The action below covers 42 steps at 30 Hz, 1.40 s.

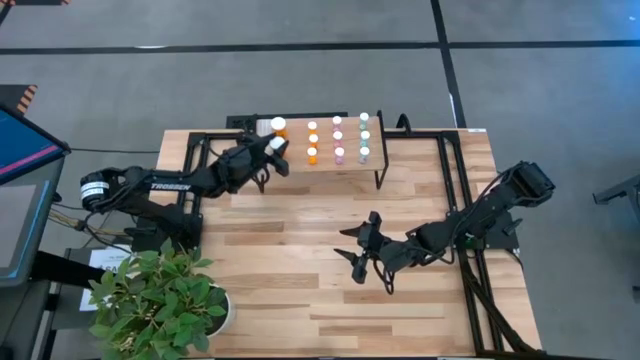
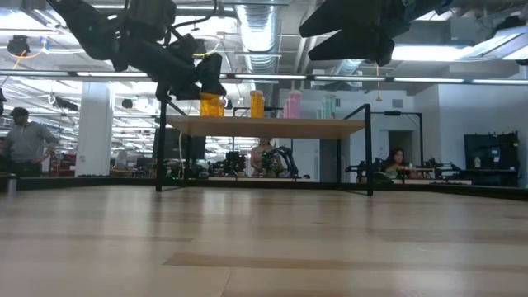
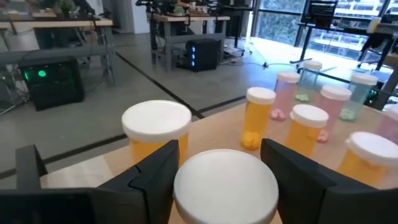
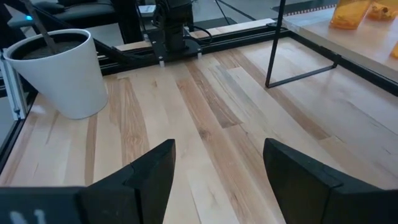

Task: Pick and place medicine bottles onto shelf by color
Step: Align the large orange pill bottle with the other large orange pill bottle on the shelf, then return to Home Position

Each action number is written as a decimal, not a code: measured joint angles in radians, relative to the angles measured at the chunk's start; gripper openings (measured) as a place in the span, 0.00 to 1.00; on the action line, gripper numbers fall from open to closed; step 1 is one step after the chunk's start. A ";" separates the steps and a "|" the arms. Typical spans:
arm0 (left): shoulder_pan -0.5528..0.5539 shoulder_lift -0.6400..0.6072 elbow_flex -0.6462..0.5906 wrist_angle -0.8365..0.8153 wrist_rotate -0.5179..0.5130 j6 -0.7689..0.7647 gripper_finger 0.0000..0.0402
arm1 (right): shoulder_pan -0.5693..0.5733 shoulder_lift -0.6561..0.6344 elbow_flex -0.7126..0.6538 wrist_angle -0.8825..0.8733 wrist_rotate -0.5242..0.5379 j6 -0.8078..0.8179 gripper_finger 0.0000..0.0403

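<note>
The shelf stands at the table's far middle. It carries rows of small orange, pink and pale green bottles, and a large orange bottle at its left end. My left gripper is over the shelf's left end, part open around a second large orange bottle, right beside the first one. My right gripper is open and empty above the table's middle, right of centre. My left gripper has the large orange bottle between its two fingers, one on each side of it at or just under the white cap. The fingers come level from the table's left. The bottle is upright. It stands on the shelf.
A potted plant in a white pot stands at the near left corner. Black frame rails run along the table's far and right sides. The shelf's thin black legs stand on the tabletop. Bare wood lies in the middle.
</note>
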 joint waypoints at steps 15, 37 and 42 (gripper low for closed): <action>0.007 0.000 -0.001 -0.015 0.088 -0.012 0.65 | 0.000 0.000 0.000 -0.006 0.000 -0.002 0.66; -0.064 -0.364 0.094 -0.285 0.306 0.131 0.69 | 0.016 -0.074 -0.001 -0.078 0.054 0.018 0.66; -0.083 -0.538 0.094 -0.455 0.359 0.183 0.48 | 0.013 -0.188 -0.001 -0.080 0.062 -0.072 0.66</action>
